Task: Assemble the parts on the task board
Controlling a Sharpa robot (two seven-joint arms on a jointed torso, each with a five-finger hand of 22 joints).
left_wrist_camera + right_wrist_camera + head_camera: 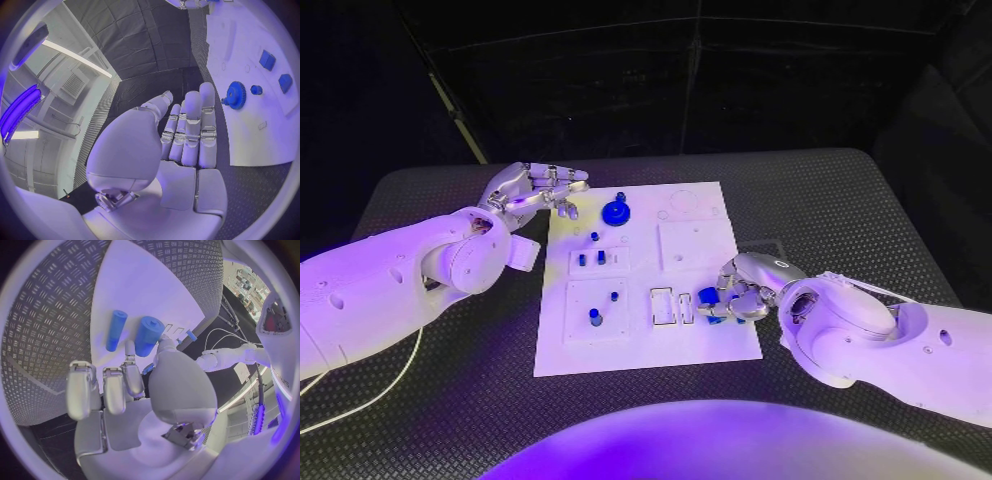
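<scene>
Our right hand sits low over the near right part of the board, fingers curled down around two blue cylinders, one thick and one thin, standing side by side just past the fingertips. From the wrist view the fingertips touch or nearly touch the thick one, but we cannot tell whether it is actually pinched or only nudged. We judge the step to be picking up a cylinder for seating in a hole. To do it well, we should close thumb and finger squarely across the thick one's middle, lift straight, and keep the thin cylinder from tipping over as we do. Beside the hand, toward the board's centre, are two slotted rectangular openings, close enough that a careless sweep could catch on them. Our left hand hovers off the board's far left edge, fingers stretched out and close together, holding nothing. Just beside its fingertips on the board lies a blue gear with a small blue peg next to it, and further along two square blue blocks.
</scene>
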